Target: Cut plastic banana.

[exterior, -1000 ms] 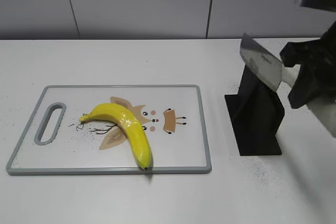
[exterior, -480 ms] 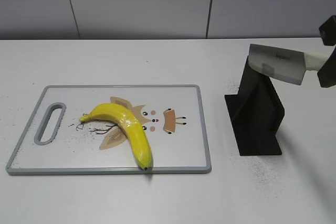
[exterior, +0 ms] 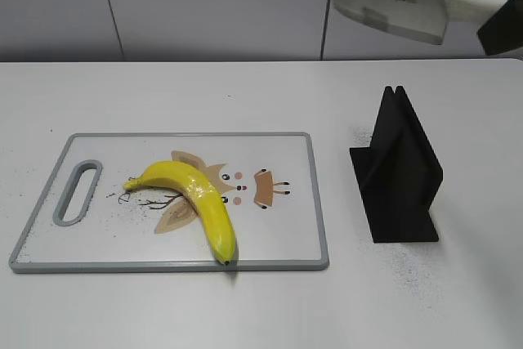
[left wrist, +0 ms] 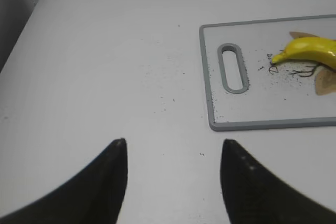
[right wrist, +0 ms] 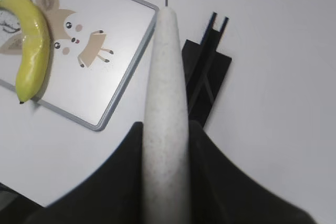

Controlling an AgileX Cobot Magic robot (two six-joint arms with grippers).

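Black right gripper (right wrist: pixel 165 145) clamped the knife (exterior: pixel 392 7) by its pale handle, blade raised high above the black stand (exterior: pixel 398 171). Left gripper (left wrist: pixel 173 153) hung empty, jaws apart. Plastic banana (exterior: pixel 198 205) lay on the cutting board (exterior: pixel 286 234).

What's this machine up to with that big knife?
The right gripper holds a cleaver by its pale handle, raised high above the black knife stand. A plastic banana lies uncut on the cutting board. The left gripper hangs open over bare table, beside the board.
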